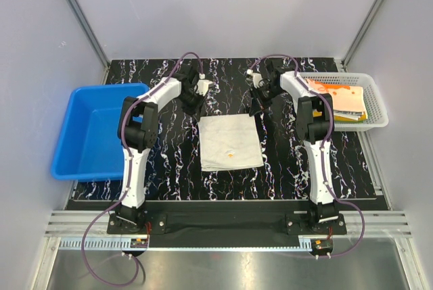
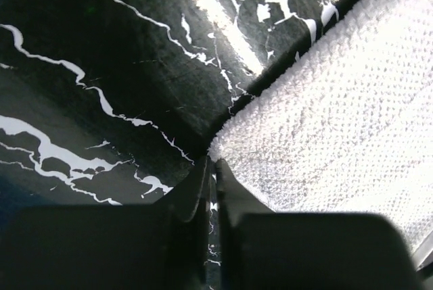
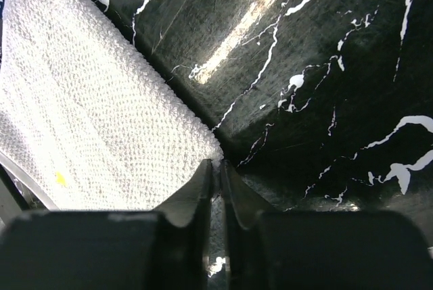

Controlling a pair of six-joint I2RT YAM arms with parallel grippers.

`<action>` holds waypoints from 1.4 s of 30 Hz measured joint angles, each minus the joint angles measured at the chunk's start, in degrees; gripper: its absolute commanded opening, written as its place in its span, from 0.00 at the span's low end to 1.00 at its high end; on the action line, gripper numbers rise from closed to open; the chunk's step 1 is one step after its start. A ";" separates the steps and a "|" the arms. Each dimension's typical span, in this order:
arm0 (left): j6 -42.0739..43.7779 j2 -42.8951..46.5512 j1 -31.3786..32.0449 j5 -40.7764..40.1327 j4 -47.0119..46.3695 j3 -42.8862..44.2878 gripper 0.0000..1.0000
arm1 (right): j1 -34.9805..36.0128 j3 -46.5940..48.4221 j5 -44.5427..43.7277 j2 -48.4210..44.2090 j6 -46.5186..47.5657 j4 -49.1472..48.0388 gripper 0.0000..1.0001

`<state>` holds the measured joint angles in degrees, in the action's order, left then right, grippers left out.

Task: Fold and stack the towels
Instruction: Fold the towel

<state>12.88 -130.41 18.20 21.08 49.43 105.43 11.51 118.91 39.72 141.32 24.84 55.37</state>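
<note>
Wrist views: my left jaws and right jaws were each pinched shut on a towel (image 2: 338, 134) corner at the tips. Only the top view showed it flat on the desk (image 1: 169, 161), between both.

The white towel (image 1: 230, 142) at the middle of the surface is matt terry cloth, and its nubby looped weave shows plainly in the wrist views. The surface (image 1: 169, 161) under it is a black sheet veined in white like marble, smooth and glossy, throwing back bright streaks of light. The left gripper (image 2: 212, 163) and the right gripper (image 3: 215, 165) look like smooth, dull black plastic. At the left edge the blue bin (image 1: 95, 131) is smooth plastic with a soft sheen. At the right edge the white basket (image 1: 375, 122) is plastic mesh holding flat, matt stacked towels (image 1: 345, 97). The rail (image 1: 74, 224) along the near edge is ribbed bare metal.
</note>
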 measured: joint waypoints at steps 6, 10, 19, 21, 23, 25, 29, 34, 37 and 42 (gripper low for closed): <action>0.48 -0.90 -0.31 1.66 0.92 1.38 0.00 | -0.22 -0.02 0.31 0.09 0.26 -0.09 0.00; 0.48 -1.38 -0.57 2.38 1.36 2.32 0.00 | -0.35 -0.04 0.09 0.09 0.24 -0.61 0.00; -0.39 -0.04 -0.72 0.37 0.52 5.70 0.00 | -0.35 -0.94 -5.29 -3.61 -2.16 -6.05 0.00; -0.81 1.79 -0.72 -0.63 -0.11 5.73 0.00 | -0.35 -0.94 -6.49 -6.03 -2.75 -7.52 0.00; -1.14 4.50 -0.70 -1.51 -0.87 5.73 0.00 | -0.35 -1.33 -7.58 -9.60 -3.63 -9.51 0.00; -1.29 7.89 -0.70 -2.10 -1.70 5.75 0.00 | -0.35 -2.40 -8.24 -14.23 -4.33 -11.98 0.00; -1.40 15.98 -0.66 -2.86 -2.99 6.19 0.00 | -0.35 -6.03 -8.85 -25.24 -5.68 -17.00 0.00; -1.81 25.11 -0.04 -3.61 -4.59 5.55 0.00 | -0.31 -11.52 -8.63 -37.97 -7.63 -23.02 0.00; -1.86 30.32 1.42 -4.52 -4.96 2.73 0.00 | -0.22 -15.58 -8.66 -43.91 -8.26 -24.35 0.00; -1.88 38.32 4.61 -6.08 -3.78 -3.78 0.00 | 0.72 -25.94 -8.98 -54.16 -8.87 -23.69 0.00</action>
<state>11.00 -92.09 22.81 15.00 45.65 101.65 12.23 92.97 30.74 87.15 15.97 31.68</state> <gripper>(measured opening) 0.012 0.017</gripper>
